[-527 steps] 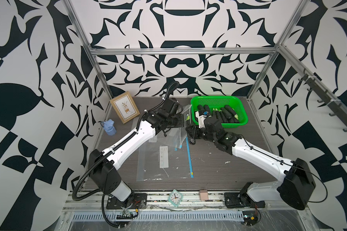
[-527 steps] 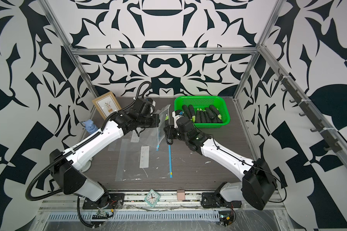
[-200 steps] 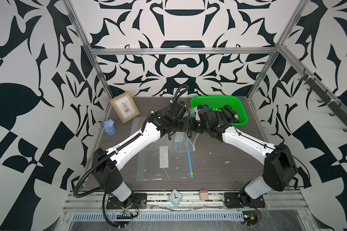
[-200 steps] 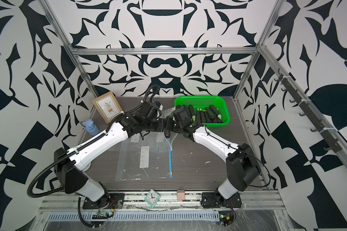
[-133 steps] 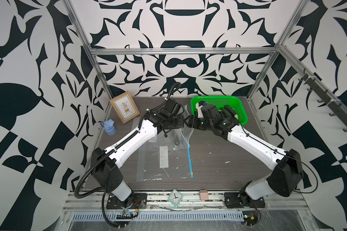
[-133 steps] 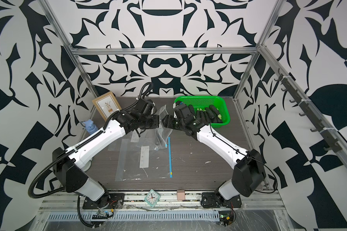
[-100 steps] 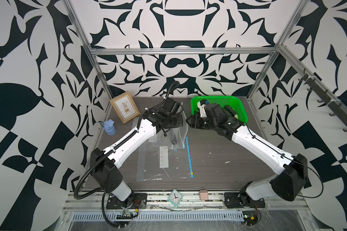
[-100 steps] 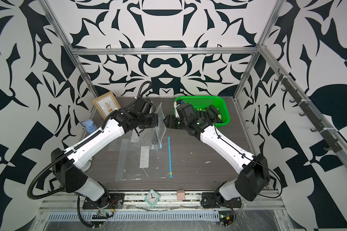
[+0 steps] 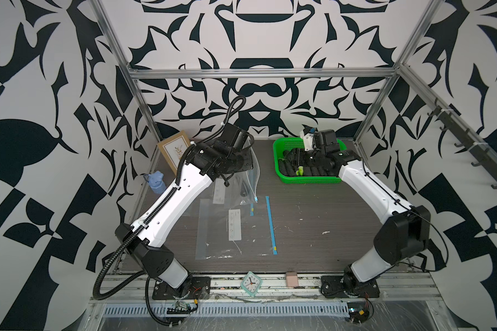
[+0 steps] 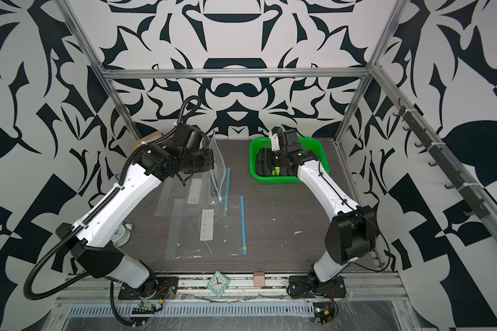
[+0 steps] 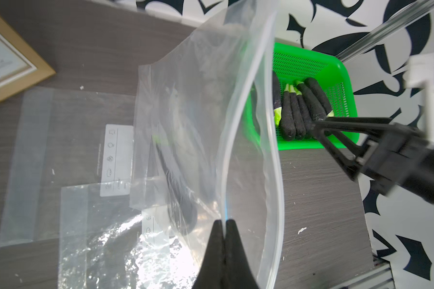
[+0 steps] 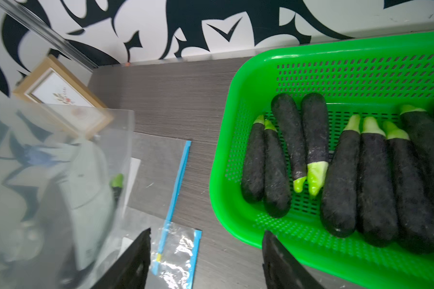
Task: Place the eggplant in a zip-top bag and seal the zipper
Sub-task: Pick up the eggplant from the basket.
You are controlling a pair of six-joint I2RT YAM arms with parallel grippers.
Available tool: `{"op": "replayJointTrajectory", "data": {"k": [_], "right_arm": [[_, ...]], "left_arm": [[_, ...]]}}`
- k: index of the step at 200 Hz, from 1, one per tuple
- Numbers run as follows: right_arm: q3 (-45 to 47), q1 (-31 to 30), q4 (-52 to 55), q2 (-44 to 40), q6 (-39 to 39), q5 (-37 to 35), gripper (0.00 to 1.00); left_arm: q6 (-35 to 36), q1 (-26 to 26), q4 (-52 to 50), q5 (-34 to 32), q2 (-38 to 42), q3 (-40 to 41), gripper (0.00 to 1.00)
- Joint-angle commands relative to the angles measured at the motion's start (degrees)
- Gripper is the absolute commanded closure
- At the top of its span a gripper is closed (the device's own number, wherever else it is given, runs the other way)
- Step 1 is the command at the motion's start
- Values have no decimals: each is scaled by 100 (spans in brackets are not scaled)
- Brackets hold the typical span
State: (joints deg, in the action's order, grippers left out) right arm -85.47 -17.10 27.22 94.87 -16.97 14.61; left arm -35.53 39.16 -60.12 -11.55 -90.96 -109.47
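The jaws of the left gripper (image 11: 223, 224) were pinched tight on the rim of a clear plastic zip-top bag (image 11: 201, 105), holding it hanging with its mouth gaping. The jaws of the right gripper (image 12: 206, 252) stood wide apart with nothing between them, above the edge of a bright green perforated plastic basket (image 12: 219, 180) on the side nearest the bag.

Nearest, on the front rail, sat one mint-green square clock (image 9: 251, 283) and one small pinkish block (image 9: 291, 278). A second clock, round and white (image 10: 120, 233), showed in a top view beside the left arm, and in neither wrist view.

On the dark wood-grain table (image 9: 313, 229) lay two more clear bags, flat (image 9: 227, 243) (image 10: 170, 197), each with a blue zipper strip. That made three bags in all.

One dark purple, green-capped eggplant (image 11: 178, 195) sat inside the held bag. The left wrist view showed its whole length, the right wrist view only its green cap (image 12: 117, 181) through the plastic.

In the basket, the right wrist view gave eight eggplants lying side by side, plus a dark shape cut by the frame edge. The left wrist view showed only some of them past the bag's rim, and in both top views the right arm covered most.

At the table's left edge stood one small pale-blue object (image 9: 155, 183). Farthest back, one wooden-framed picture (image 9: 173, 149) leaned in the corner.
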Motion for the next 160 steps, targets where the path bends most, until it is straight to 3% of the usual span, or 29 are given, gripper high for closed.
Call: {"op": "replayJointTrajectory", "data": {"k": [1, 44, 76, 160], "right_arm": [[-516, 146, 72, 467, 440, 82, 32], [-853, 425, -191, 1221, 328, 341, 29], [-813, 445, -432, 1315, 179, -35, 22], [-958, 453, -318, 1702, 257, -186, 21]], "left_arm": [[534, -24, -1293, -141, -366, -463, 100], [293, -20, -668, 335, -248, 240, 100], [117, -25, -67, 576, -80, 864, 100], [165, -40, 37, 637, -276, 789, 100]]}}
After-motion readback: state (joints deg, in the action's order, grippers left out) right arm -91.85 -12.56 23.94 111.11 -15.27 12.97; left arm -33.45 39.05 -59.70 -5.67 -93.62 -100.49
